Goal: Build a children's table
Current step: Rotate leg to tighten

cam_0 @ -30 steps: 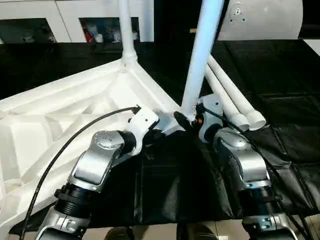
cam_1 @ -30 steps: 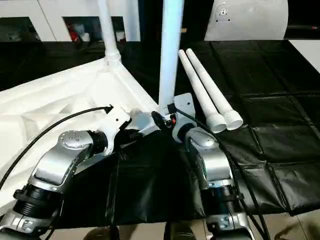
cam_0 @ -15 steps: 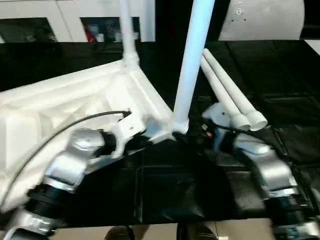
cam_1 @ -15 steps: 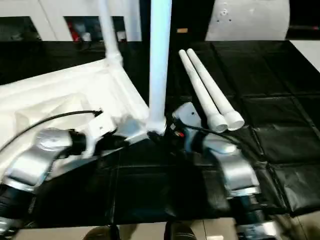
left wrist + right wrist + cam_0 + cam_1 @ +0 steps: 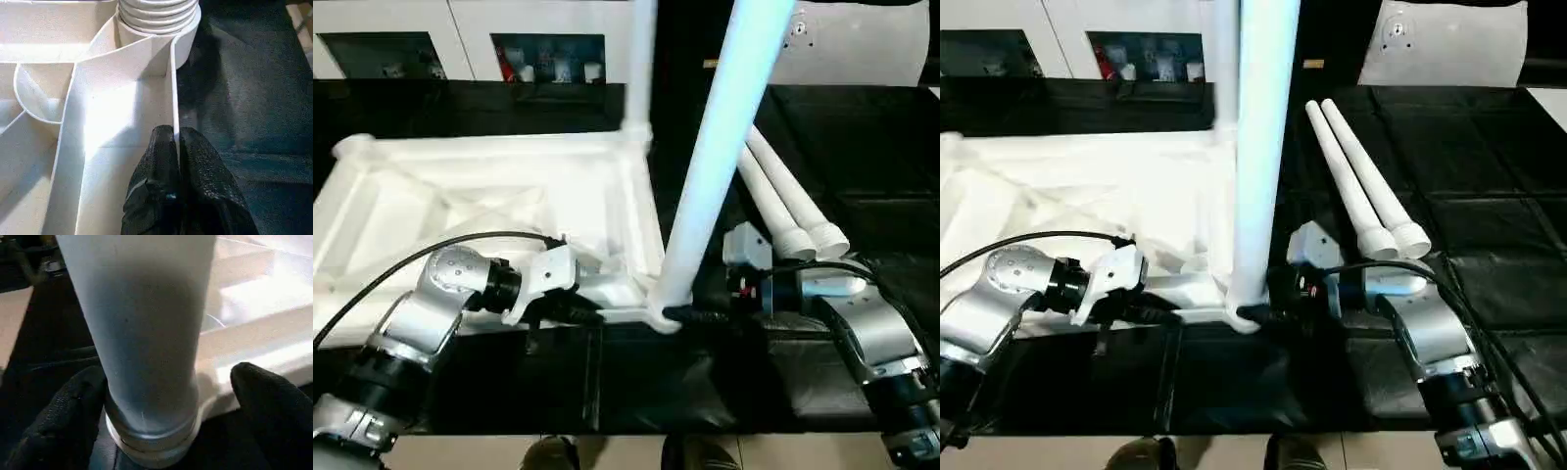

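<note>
No readable text, label, brand, number or sign shows on anything here.

Passage across the near corner was blocked by the upright leg [image 5: 715, 166]; bare black mat [image 5: 1518, 245] was left beyond two loose legs [image 5: 1366, 186].

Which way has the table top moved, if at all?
Yes. The table top turned, its near corner swinging away from the loose legs.
</note>
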